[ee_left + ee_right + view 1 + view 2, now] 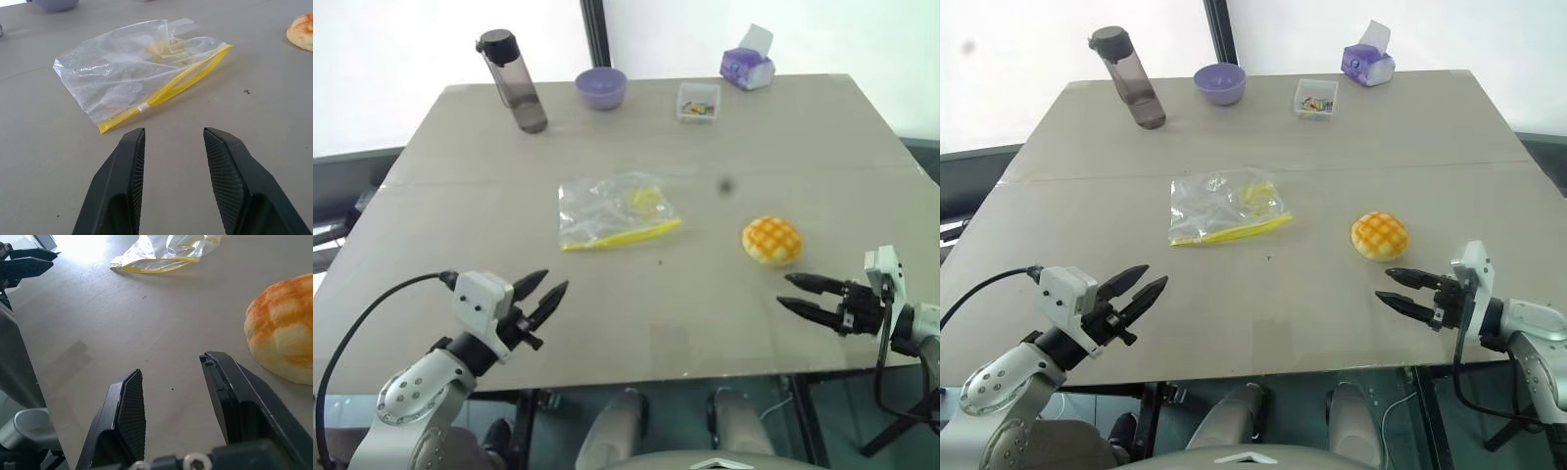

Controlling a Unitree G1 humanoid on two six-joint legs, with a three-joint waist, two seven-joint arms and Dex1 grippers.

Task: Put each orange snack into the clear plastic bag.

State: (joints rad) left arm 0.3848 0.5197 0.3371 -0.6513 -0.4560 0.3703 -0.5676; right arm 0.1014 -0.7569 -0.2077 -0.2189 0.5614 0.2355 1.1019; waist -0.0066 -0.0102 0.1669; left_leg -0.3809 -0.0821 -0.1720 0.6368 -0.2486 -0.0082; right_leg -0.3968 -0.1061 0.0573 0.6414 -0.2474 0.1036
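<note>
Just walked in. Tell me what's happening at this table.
A two-armed robot is set up to bag a snack, but nothing is held yet. The orange snack sits bare on the table, just beyond the open right gripper. The clear plastic bag lies flat mid-table, its yellow seal strip toward the robot, ahead of the open left gripper. Along the far edge stand a water bottle, a purple bowl, a small clear box and a tissue pack.

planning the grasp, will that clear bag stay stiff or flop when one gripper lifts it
Probably floppy: the clear plastic bag lies flat and crinkled on the table. Its glossy film may slip, so the yellow seal strip looks the firmer hold.
</note>
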